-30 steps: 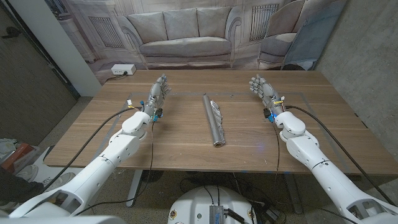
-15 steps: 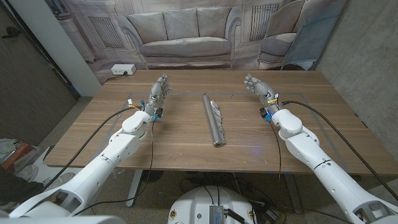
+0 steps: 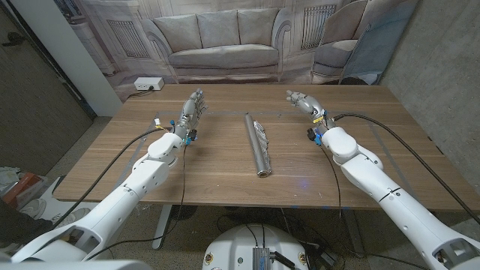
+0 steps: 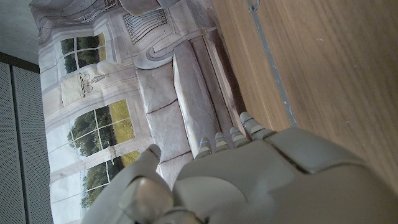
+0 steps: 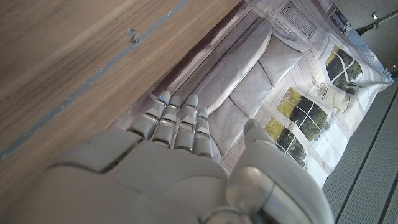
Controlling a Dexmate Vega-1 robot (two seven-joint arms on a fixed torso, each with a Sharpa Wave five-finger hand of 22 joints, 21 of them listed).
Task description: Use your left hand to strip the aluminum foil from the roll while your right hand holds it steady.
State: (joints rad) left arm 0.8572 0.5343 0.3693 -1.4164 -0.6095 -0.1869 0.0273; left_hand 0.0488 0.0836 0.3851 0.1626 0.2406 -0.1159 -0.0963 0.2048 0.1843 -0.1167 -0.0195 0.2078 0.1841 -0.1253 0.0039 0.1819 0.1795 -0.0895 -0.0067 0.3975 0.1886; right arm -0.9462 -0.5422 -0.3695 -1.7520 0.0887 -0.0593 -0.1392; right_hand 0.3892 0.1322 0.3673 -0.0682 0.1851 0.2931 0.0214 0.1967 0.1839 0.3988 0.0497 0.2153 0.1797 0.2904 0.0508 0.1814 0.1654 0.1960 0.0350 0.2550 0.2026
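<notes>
The left hand (image 3: 192,109) stood near the table's far left, fingers extended and holding nothing, well apart from the aluminum foil roll (image 3: 257,143). The right hand (image 3: 305,103) reached over the far right of the wooden table (image 3: 225,180), fingers likewise spread and empty, also apart from the roll. The roll lay lengthwise at the table's middle between the two arms, a crinkled loose flap of foil (image 3: 260,128) near its far end. A white power strip (image 3: 148,85) sat on the far left corner, before a printed sofa backdrop (image 3: 225,45).
</notes>
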